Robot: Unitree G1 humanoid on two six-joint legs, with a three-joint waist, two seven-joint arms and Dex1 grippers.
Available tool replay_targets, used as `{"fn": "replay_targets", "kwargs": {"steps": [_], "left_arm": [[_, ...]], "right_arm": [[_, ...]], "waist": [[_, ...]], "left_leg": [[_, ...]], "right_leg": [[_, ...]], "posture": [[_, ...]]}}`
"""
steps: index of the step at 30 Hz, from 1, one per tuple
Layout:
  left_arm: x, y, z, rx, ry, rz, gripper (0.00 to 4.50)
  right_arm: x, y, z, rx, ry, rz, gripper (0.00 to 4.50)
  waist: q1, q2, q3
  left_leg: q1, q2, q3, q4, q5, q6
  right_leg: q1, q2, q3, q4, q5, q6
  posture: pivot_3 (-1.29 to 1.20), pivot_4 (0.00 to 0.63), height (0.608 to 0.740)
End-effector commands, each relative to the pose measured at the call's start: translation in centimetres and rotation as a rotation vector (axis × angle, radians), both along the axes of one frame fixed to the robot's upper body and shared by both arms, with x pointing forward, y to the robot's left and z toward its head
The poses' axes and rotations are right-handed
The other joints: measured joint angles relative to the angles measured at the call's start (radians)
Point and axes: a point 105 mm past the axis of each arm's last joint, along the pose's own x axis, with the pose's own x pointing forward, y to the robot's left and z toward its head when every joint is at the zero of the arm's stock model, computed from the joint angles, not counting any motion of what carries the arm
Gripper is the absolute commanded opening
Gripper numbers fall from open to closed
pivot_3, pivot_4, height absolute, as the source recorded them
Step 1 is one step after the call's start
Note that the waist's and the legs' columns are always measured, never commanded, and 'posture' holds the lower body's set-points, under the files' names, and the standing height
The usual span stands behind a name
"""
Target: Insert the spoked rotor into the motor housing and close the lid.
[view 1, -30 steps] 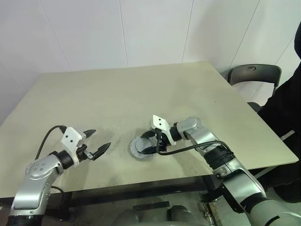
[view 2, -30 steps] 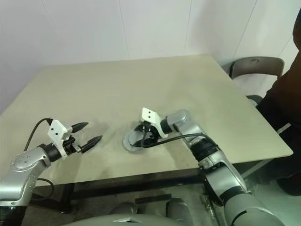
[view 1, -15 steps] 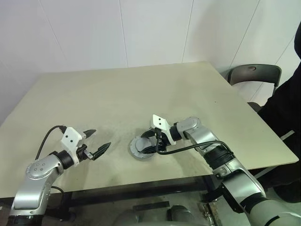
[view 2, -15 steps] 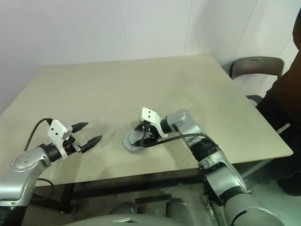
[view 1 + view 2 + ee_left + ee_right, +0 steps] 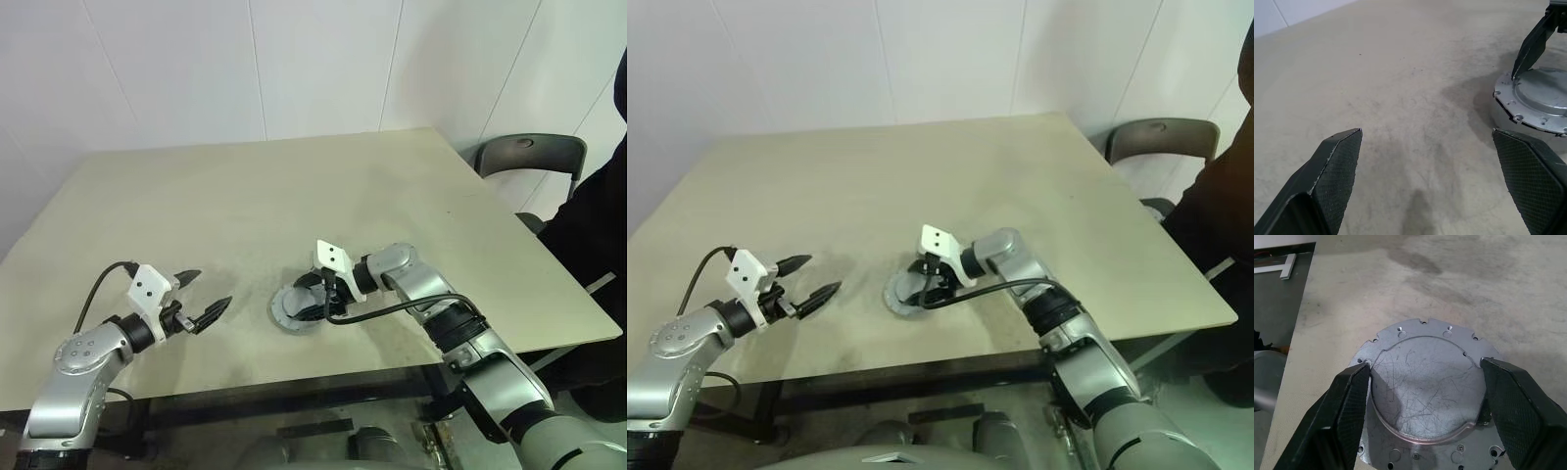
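Observation:
The grey lid point(image 5: 1425, 382) lies flat near the table's front middle, on a round body whose pale side wall point(image 5: 1497, 113) shows under its flange; I take that for the motor housing. The spoked rotor is hidden. My right gripper point(image 5: 312, 297) reaches down from the right and is shut on the lid, one black finger point(image 5: 1349, 411) pressed to each side of its raised centre. My left gripper point(image 5: 212, 288) hovers open and empty over bare table, well to the left of the lid.
The beige table point(image 5: 245, 196) stretches wide behind the parts; its front edge point(image 5: 294, 377) runs close below them. A dark chair point(image 5: 529, 155) stands past the right rear corner. A person in dark clothing point(image 5: 600, 225) stands at the right edge.

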Motion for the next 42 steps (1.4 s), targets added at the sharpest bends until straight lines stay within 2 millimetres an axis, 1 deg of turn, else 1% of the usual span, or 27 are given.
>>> {"fn": "replay_targets", "kwargs": {"steps": [1,9,14,18,22,25,28,31,32,33,36,39,42], "left_arm": [[0.0,-0.3,1.2,0.004,-0.047,-0.008,4.5],[0.0,-0.5,1.2,0.005,-0.044,-0.008,4.5],[0.0,-1.5,1.3,-0.026,-0.016,-0.054,4.5],[0.2,-1.9,1.3,-0.024,-0.014,-0.067,4.5],[0.4,-2.2,1.5,-0.025,-0.016,-0.079,4.5],[0.6,-2.8,1.6,-0.035,-0.017,-0.104,4.5],[0.6,-3.5,1.5,-0.101,0.039,-0.125,4.5],[0.7,-4.4,1.4,-0.175,0.108,-0.136,3.85],[0.7,-4.6,1.4,-0.177,0.11,-0.147,3.49],[0.6,-5.0,1.5,-0.176,0.109,-0.161,3.22],[0.9,-5.7,1.4,-0.177,0.116,-0.169,2.12],[1.4,-7.1,0.8,-0.136,0.118,-0.202,1.05],[1.9,-8.0,0.4,-0.097,0.118,-0.226,0.01]], "right_arm": [[0.3,0.2,0.1,-0.025,-0.02,0.0,3.21],[0.5,0.0,-0.7,-0.043,-0.004,-0.022,3.21],[0.2,-0.1,-0.9,-0.044,0.006,-0.009,3.21],[0.0,-0.5,-0.9,-0.048,0.014,-0.003,3.21],[0.2,-0.7,-0.9,-0.054,0.003,-0.011,3.21],[0.3,-0.6,-0.9,-0.054,-0.002,-0.01,3.21],[0.3,-0.5,-1.0,-0.059,-0.007,-0.007,3.21],[0.3,-0.4,-1.0,-0.059,-0.008,-0.003,3.21],[0.3,-0.4,-1.0,-0.059,-0.008,-0.002,3.21],[0.3,-0.4,-1.0,-0.06,-0.008,-0.001,3.21],[0.2,-0.4,-1.0,-0.059,-0.01,0.0,3.21],[0.2,-0.4,-1.0,-0.058,-0.011,0.001,3.21],[0.2,-0.4,-1.0,-0.059,-0.012,0.001,3.21]], "waist": [[0.0,0.0,0.0],[0.0,0.0,0.0],[-0.001,0.0,0.0],[0.0,0.0,0.0],[0.001,0.0,0.0],[0.001,0.0,0.0],[0.001,0.0,0.0],[-0.001,0.0,0.0],[-0.001,0.0,0.0],[-0.001,0.0,0.0],[0.001,0.0,0.0],[0.001,0.0,0.0],[0.0,0.0,0.0]], "left_leg": [[0.001,0.0,0.0,0.0,0.0,0.0],[0.007,0.0,0.0,0.0,0.0,0.0],[0.008,0.0,0.0,0.0,0.0,0.0],[0.008,0.0,0.0,0.0,0.0,0.0],[0.008,0.0,0.0,0.0,0.0,0.0],[0.008,0.0,0.0,0.0,0.0,0.0],[0.008,0.0,0.0,0.0,0.0,0.0],[0.008,0.0,0.0,0.0,0.0,0.0],[0.008,0.0,-0.001,0.0,0.0,0.0],[0.008,0.0,-0.001,0.0,0.0,0.0],[0.008,0.0,-0.001,0.0,0.0,0.0],[0.009,0.0,-0.001,0.0,0.0,0.0],[0.009,0.0,-0.001,0.0,0.0,0.0]], "right_leg": [[0.001,0.0,0.0,0.0,0.0,0.0],[0.007,0.0,0.0,0.0,0.0,0.0],[0.009,0.0,0.0,0.0,0.0,0.0],[0.009,0.0,0.0,0.0,0.0,0.0],[0.009,0.0,0.0,0.0,0.0,0.0],[0.009,0.0,0.0,-0.001,0.0,0.0],[0.009,0.0,0.0,-0.001,0.0,0.0],[0.009,0.0,0.0,-0.001,0.0,0.0],[0.009,0.0,0.0,-0.001,0.0,0.0],[0.009,0.0,0.0,-0.001,0.0,0.0],[0.009,0.0,0.0,-0.001,0.0,0.0],[0.01,0.0,0.0,-0.001,0.0,0.0],[0.01,0.0,0.0,-0.001,0.0,0.0]], "posture": [[0.0,0.0,0.74],[0.0,0.0,0.74],[0.0,0.0,0.74],[0.0,0.0,0.74],[0.0,0.0,0.74],[0.0,0.0,0.74],[0.0,0.0,0.74],[0.0,0.0,0.74],[0.0,0.0,0.74],[0.0,0.0,0.74],[0.0,0.0,0.74],[0.0,0.0,0.74],[0.0,0.0,0.74]]}}
